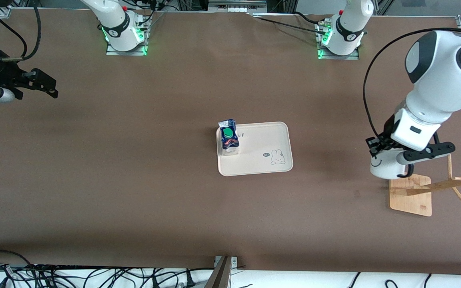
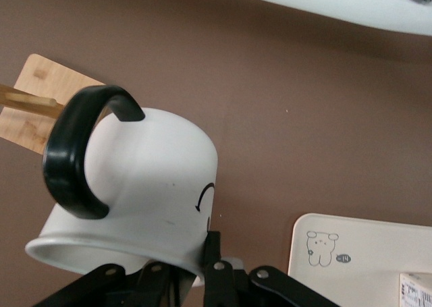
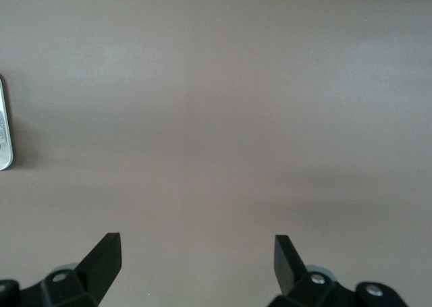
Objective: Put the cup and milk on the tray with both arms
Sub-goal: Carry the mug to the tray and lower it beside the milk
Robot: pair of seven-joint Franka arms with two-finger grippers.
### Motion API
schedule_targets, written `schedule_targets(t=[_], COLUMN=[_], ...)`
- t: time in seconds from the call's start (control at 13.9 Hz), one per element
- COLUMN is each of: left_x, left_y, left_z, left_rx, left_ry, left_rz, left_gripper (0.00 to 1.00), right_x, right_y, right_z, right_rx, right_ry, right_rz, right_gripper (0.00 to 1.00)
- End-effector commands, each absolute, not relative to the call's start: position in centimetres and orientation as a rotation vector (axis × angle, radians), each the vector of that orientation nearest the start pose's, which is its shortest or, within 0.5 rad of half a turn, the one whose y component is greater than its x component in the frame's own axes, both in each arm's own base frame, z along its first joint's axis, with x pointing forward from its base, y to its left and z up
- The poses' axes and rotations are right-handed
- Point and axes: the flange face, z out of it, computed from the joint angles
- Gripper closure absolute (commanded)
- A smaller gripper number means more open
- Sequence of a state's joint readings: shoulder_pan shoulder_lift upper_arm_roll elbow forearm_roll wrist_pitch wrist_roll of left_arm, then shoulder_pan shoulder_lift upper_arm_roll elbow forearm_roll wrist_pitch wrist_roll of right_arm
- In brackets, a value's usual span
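The cream tray (image 1: 264, 138) lies mid-table with its bunny drawing (image 1: 277, 157). The milk (image 1: 229, 136), blue and white with a green cap, stands on the tray's corner toward the right arm's end. My left gripper (image 1: 386, 158) is shut on the rim of the white cup (image 1: 386, 166), held in the air over the wooden rack base (image 1: 411, 197). In the left wrist view the cup (image 2: 148, 185) shows its black handle (image 2: 71, 152), one finger (image 2: 212, 249) pressed on its wall, and the tray's corner (image 2: 364, 253). My right gripper (image 1: 40, 86) is open and empty over bare table at its own end; it also shows in its wrist view (image 3: 197, 253).
A wooden rack with slanted pegs (image 1: 450, 185) stands at the left arm's end of the table. Cables lie along the table edge nearest the front camera (image 1: 94, 276). Both arm bases (image 1: 124, 32) stand along the edge farthest from that camera.
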State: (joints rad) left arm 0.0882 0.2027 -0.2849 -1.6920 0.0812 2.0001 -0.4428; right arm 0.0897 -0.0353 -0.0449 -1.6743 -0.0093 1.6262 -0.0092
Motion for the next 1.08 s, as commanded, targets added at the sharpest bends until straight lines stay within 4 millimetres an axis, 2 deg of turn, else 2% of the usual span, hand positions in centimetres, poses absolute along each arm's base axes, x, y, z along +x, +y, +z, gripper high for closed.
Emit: schedule_targets(t=[0.0, 0.07, 0.14, 0.29, 0.36, 0.5, 0.65, 0.72, 0.86, 1.0], left_x=[61.4, 61.1, 61.1, 61.2, 61.3, 61.3, 61.9, 61.5, 60.5, 59.6], left_y=[-17.0, -20.1, -23.1, -27.5, -30.1, -34.3, -37.1, -38.2, -39.5, -40.5], left_z=[46.4, 45.1, 42.8, 41.4, 40.5, 37.0, 33.6, 31.9, 28.2, 26.3], left_rx=[-3.133, -3.132, -3.122, -3.098, -3.087, -3.065, -3.055, -3.042, -3.022, -3.011], left_ry=[-0.213, -0.254, -0.352, -0.518, -0.54, -0.592, -0.668, -0.67, -0.696, -0.678], left_rz=[-0.027, 0.015, 0.069, 0.117, 0.158, 0.343, 0.429, 0.457, 0.589, 0.647], left_gripper=[1.0, 1.0, 1.0, 1.0, 1.0, 1.0, 1.0, 1.0, 1.0, 1.0], right_x=[54.9, 54.9, 54.9, 54.9, 54.9, 54.9, 54.9, 54.9, 54.9, 54.9], right_y=[2.2, 2.2, 2.2, 2.2, 2.2, 2.2, 2.2, 2.2, 2.2, 2.2], right_z=[60.5, 60.5, 60.5, 60.5, 60.5, 60.5, 60.5, 60.5, 60.5, 60.5], right_rx=[-3.159, -3.159, -3.159, -3.159, -3.159, -3.159, -3.159, -3.159, -3.159, -3.159], right_ry=[-0.099, -0.099, -0.099, -0.099, -0.099, -0.099, -0.099, -0.099, -0.099, -0.099], right_rz=[0.009, 0.009, 0.009, 0.009, 0.009, 0.009, 0.009, 0.009, 0.009, 0.009], right_gripper=[0.0, 0.0, 0.0, 0.0, 0.0, 0.0, 0.0, 0.0, 0.0, 0.0])
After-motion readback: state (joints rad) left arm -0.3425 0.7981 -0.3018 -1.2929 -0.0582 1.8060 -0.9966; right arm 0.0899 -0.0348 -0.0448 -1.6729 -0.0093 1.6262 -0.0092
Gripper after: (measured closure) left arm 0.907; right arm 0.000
